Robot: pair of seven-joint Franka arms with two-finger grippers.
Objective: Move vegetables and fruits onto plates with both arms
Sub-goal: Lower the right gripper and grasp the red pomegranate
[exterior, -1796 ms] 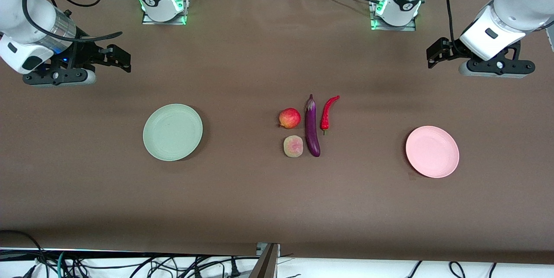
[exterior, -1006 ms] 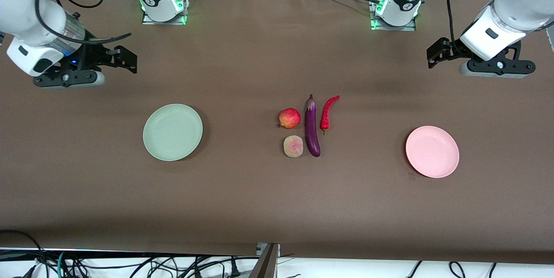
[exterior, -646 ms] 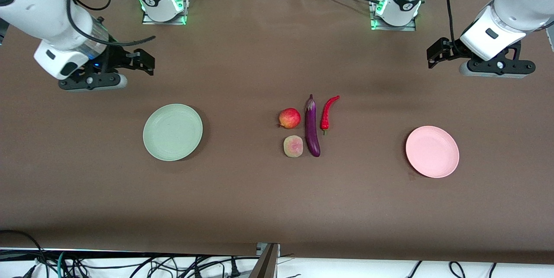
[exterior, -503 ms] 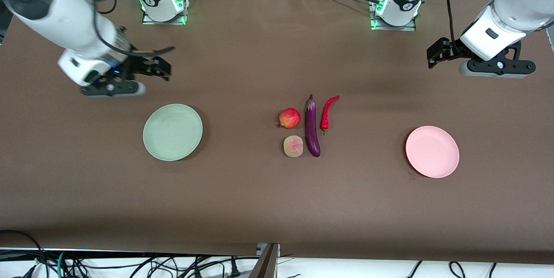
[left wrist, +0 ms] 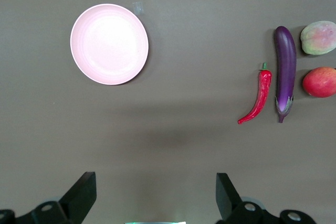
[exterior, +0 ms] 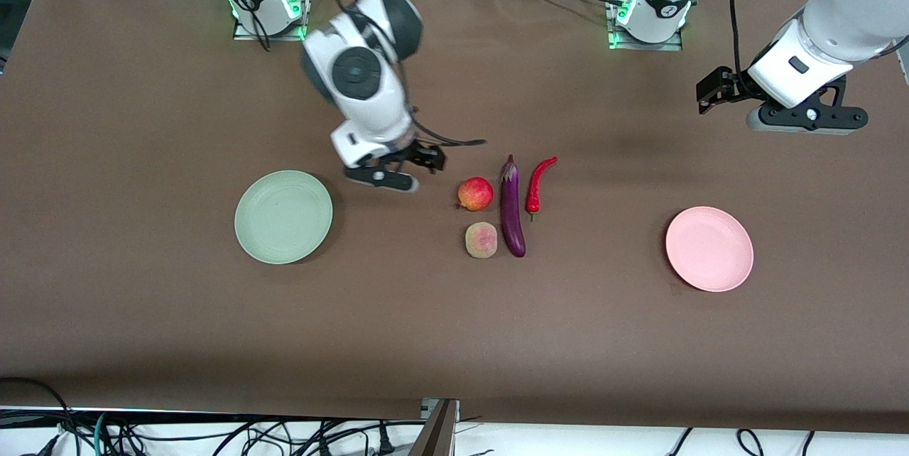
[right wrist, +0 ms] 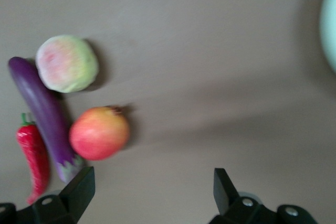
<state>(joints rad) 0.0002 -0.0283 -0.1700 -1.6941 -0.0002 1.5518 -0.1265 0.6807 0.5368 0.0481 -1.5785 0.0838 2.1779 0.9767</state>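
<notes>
Green plate: a round, shallow, matte pale green plate [exterior: 283,216] lies bare on the brown table [exterior: 454,328], toward the right arm's end; its rim shows in the right wrist view [right wrist: 331,27].
Right gripper: the black two-finger right gripper [exterior: 429,158] hangs over the table between the green plate and the produce, just beside the apple; fingers [right wrist: 79,187] spread wide, holding nothing.
Apple: a round red-yellow apple-like fruit [exterior: 475,194] sits at mid-table, farther from the front camera than the peach.
Peach: a smaller yellowish-tan peach with a pink blush [exterior: 481,240] rests just beside the eggplant's rounded end.
Eggplant: a long, slender, glossy purple eggplant with a pale calyx [exterior: 511,206] lies between the two fruits and the chili.
Chili: a short, curved, thin red chili pepper [exterior: 537,184] lies just beside the eggplant, toward the left arm's end.
Pink plate: a round, shallow, matte pink plate [exterior: 709,248] lies bare, well apart from the produce.
Left gripper: the black left gripper [exterior: 712,87] hangs over bare table at the left arm's end, waiting; fingers [left wrist: 81,194] parted and empty.
</notes>
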